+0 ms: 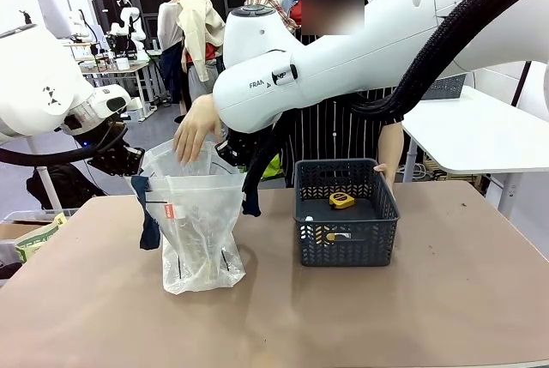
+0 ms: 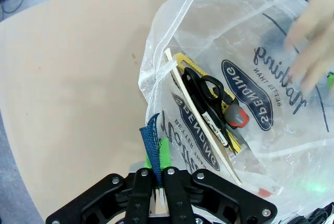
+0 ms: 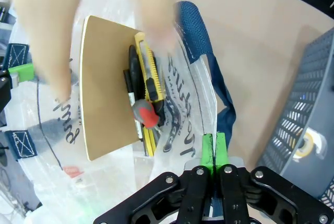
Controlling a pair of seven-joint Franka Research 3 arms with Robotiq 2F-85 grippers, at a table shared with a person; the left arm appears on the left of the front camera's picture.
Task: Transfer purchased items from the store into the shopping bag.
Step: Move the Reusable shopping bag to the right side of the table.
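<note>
The translucent shopping bag (image 1: 199, 231) stands open on the table. My left gripper (image 1: 130, 162) is shut on its left rim beside a navy handle (image 2: 151, 143), and my right gripper (image 1: 233, 150) is shut on its right rim by the other handle (image 3: 195, 31). Green pads (image 2: 165, 148) pinch the plastic, as do the right pads (image 3: 208, 150). Inside the bag lie black scissors (image 2: 206, 101), a yellow cutter (image 3: 147, 72) and a cardboard sheet (image 3: 104, 88). A person's hand (image 1: 196, 128) hovers over the bag's mouth. The store basket (image 1: 347, 239) holds a yellow tape measure (image 1: 342, 201).
The basket stands right of the bag, close to my right arm (image 1: 343, 51), which reaches across the middle. The person stands at the far edge behind both. Bare tan tabletop (image 1: 386, 316) lies in front. A white table (image 1: 480, 132) is at the back right.
</note>
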